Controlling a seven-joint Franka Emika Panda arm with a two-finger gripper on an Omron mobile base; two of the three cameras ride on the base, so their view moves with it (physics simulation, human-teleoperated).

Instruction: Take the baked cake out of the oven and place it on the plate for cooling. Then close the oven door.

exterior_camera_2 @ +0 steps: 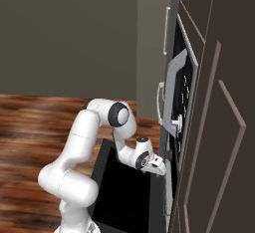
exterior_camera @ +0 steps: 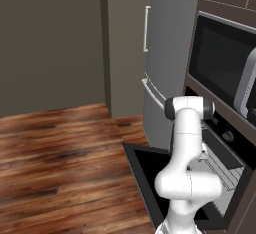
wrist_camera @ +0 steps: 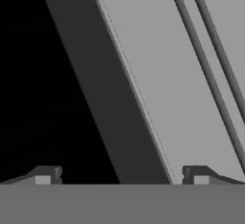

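Clearly, the left base view shows a wooden floor point(exterior_camera: 55, 168) over the left half of the frame, with a plain brownish wall point(exterior_camera: 50, 43) above it. In the middle stands a tall grey fridge point(exterior_camera: 167, 43) with a pale vertical handle. At the lower middle lies the oven door point(exterior_camera: 145, 175), a wide black panel that is folded down flat and runs toward the bottom edge. The white arm point(exterior_camera: 187, 178) rises just to the right of it and covers part of it. At the right, the oven point(exterior_camera: 227, 170) sits in brown cabinets; its mouth is open, a pale wire rack is visible inside, and a round knob sits on the dark strip above. Higher at the right is a microwave point(exterior_camera: 222, 60) with a dark window and a silver frame.

In the right base view, the arm bends from the lower left to the centre, and the gripper point(exterior_camera_2: 158, 167) hangs over the right end of the black door, close to the front of the oven point(exterior_camera_2: 172, 177), which is seen edge-on.

In the hand view, the left side is black, a dark grey band crosses the middle in a slant, and a light grey surface with two thin bars takes the right. The two fingertips point(wrist_camera: 45, 175) stand wide apart at the bottom and hold nothing.
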